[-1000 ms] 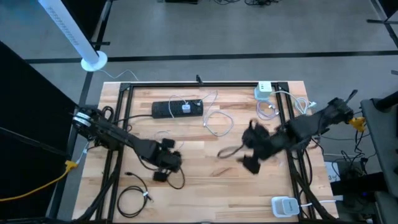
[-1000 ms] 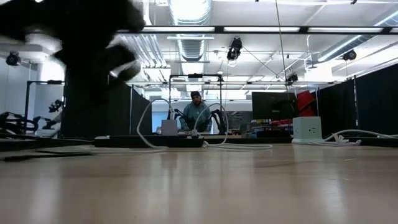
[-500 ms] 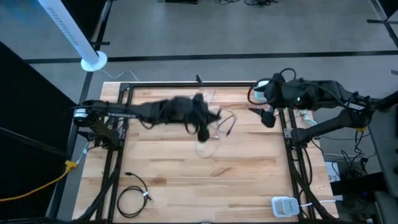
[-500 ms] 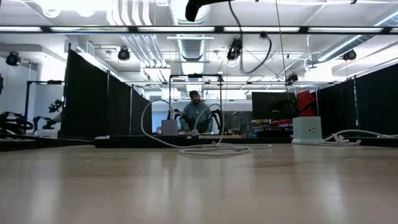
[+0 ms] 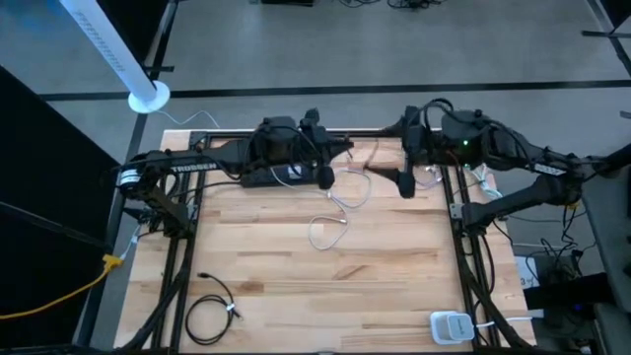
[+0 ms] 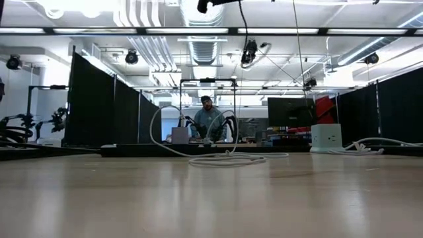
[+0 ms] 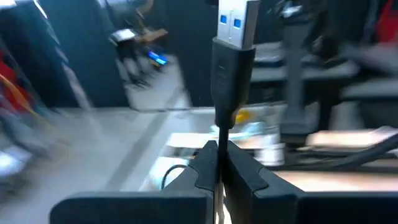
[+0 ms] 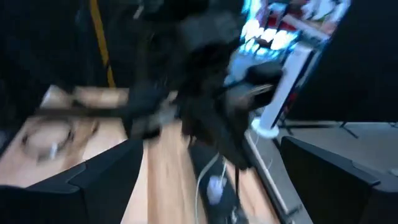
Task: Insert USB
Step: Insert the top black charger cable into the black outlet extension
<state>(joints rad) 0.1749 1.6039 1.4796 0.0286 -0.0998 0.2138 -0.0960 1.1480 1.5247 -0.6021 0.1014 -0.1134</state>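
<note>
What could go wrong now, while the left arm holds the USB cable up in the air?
1. The left gripper pinches only the thin cable below the USB plug, so the plug may tilt or swing.
2. The white cable lies in loops on the table and might snag.
3. The right gripper is close and could bump the left.

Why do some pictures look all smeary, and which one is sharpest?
Right wrist view: everything smeared, the left arm a dark blur. Left wrist view: the background streaks, yet the USB plug pinched in the left gripper looks fairly crisp. High view and low view: sharp.
</note>
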